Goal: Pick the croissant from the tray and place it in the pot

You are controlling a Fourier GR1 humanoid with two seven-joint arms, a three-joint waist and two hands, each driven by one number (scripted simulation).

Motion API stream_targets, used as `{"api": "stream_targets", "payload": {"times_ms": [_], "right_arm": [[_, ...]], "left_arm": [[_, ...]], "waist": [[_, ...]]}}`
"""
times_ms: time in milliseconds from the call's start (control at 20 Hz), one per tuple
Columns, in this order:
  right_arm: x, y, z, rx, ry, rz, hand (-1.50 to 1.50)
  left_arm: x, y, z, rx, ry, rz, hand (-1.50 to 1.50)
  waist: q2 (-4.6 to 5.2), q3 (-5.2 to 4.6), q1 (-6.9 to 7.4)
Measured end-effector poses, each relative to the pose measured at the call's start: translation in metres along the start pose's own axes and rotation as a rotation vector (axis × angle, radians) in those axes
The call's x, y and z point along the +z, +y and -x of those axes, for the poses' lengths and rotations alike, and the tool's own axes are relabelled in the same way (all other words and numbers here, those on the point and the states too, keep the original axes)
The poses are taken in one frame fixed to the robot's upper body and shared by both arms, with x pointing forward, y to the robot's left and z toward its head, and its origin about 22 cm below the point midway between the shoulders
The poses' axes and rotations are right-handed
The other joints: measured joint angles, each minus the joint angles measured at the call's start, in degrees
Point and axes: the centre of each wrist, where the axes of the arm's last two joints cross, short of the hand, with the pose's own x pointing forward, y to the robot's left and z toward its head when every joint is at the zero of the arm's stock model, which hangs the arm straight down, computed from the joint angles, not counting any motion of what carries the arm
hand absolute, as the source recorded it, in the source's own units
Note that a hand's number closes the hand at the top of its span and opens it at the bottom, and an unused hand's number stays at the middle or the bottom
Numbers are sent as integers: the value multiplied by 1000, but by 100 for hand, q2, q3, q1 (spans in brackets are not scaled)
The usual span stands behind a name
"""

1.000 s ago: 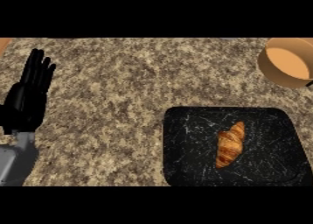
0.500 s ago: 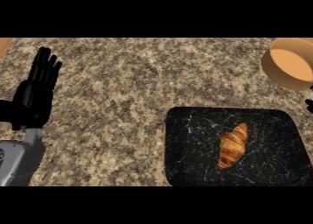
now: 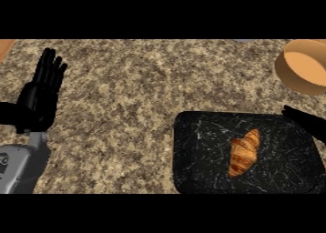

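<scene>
the croissant [image 3: 243,152] lies in the middle of the black tray [image 3: 199,136]. it looks light, soft and flaky, so its thick middle should be held. the right robot hand [image 3: 312,125] is seen at the tray's edge, fingers straight, nothing held. the left robot hand [image 3: 39,98] is rested open, nothing held.

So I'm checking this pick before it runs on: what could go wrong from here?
The right hand comes in at the tray's far right corner, so it might knock the tray before reaching the croissant. The pot sits partly cut off at the view's edge, so the drop could be hard to judge. The left hand rests open at the left, out of the way.
</scene>
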Motion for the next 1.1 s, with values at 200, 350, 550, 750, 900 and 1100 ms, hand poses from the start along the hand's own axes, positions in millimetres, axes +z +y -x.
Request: {"api": "stream_targets", "payload": {"times_ms": [200, 350, 550, 750, 900, 1100], "right_arm": [[-13, 25, 2, -5, 12, -37, -150], [-16, 34, 0, 6, 4, -44, -150], [-24, 51, -2, 5, -26, -32, -150], [-30, 58, 3, 15, -34, -21, -150], [-40, 66, 2, 32, -1, -9, -150], [-47, 74, 2, 55, 44, -7, -150]], "left_arm": [[-2, 4, 4, -2, -2, -4, 0], [5, 3, 5, -2, -2, 0, 0], [5, 6, 2, 3, 0, -1, 0], [-1, 3, -6, 1, -3, -2, 0], [0, 6, 0, -2, -1, -6, 0], [4, 6, -1, -1, 1, 2, 0]], "waist": [[1, 3, -5], [-2, 4, -15], [-4, 5, -21], [-5, 5, -31], [-3, 6, -27], [-3, 6, -22]]}}
